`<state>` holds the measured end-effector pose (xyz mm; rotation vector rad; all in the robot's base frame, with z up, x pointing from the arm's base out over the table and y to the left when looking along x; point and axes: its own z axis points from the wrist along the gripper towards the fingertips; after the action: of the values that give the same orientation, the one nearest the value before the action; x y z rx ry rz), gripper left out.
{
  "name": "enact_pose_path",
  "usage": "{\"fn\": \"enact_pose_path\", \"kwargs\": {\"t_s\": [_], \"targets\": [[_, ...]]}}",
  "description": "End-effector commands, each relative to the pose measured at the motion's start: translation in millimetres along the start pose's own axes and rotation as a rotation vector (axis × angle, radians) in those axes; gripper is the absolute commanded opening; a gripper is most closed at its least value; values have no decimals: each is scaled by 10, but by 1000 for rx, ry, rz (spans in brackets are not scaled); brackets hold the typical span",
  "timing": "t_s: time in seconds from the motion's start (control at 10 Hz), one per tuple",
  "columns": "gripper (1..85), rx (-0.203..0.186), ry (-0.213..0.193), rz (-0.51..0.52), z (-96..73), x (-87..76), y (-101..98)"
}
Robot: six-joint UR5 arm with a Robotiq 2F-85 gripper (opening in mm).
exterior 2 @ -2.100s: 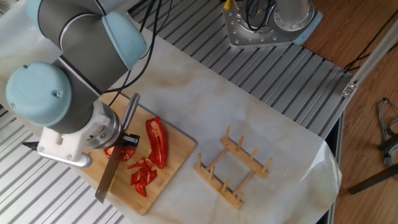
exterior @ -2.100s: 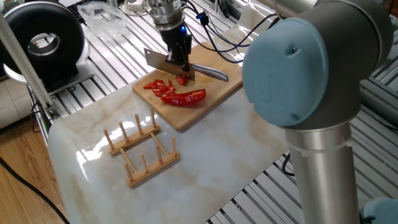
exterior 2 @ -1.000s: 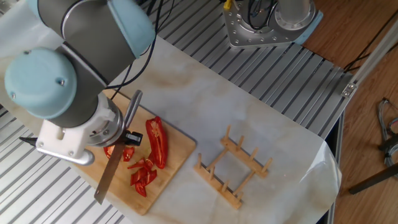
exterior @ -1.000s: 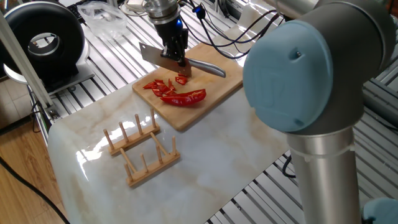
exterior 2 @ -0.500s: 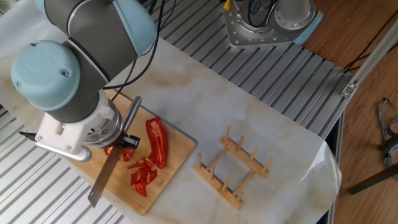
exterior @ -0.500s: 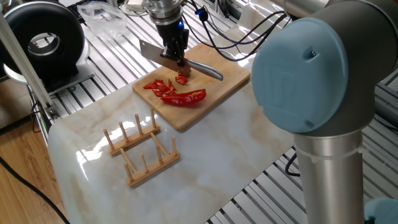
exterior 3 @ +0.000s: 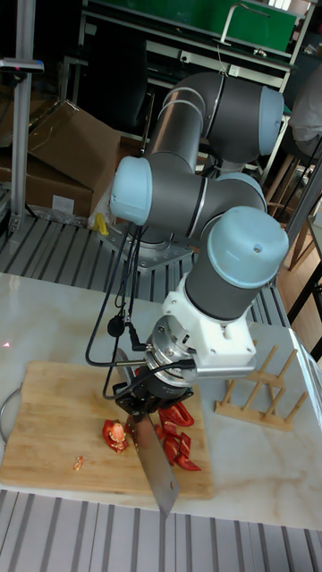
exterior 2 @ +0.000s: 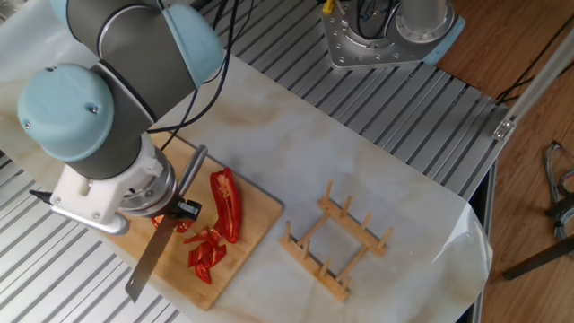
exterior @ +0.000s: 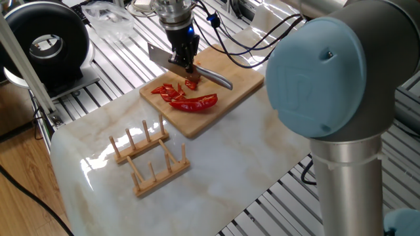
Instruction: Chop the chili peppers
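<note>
A pale marbled surface point(exterior: 216, 164) lies over a frame of ribbed aluminium rails point(exterior 2: 430, 117), glossy with overhead light. Wood-plank floor point(exterior: 20, 196) shows at the lower left of one fixed view, crossed by a black cable. In the tall fixed view, cardboard boxes point(exterior 3: 54, 161) sit at the left and dark shelving point(exterior 3: 206, 45) with a green panel fills the top.

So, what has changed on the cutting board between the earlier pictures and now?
The gripper, shut on the knife throughout, lifted it slightly and moved it a little sideways over the small chili piece, and the blade's angle shifted a little. The chili peppers, the cutting board and the wooden rack stayed where they were.
</note>
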<state>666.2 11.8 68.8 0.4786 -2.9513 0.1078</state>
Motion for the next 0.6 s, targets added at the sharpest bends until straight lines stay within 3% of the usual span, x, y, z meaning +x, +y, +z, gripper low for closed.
{"fn": "enact_pose_path", "kwargs": {"t_s": [0.0, 0.5], "targets": [[13, -35, -5, 21, -67, -51, 136], [13, -63, -15, 49, -70, -183, 309]]}}
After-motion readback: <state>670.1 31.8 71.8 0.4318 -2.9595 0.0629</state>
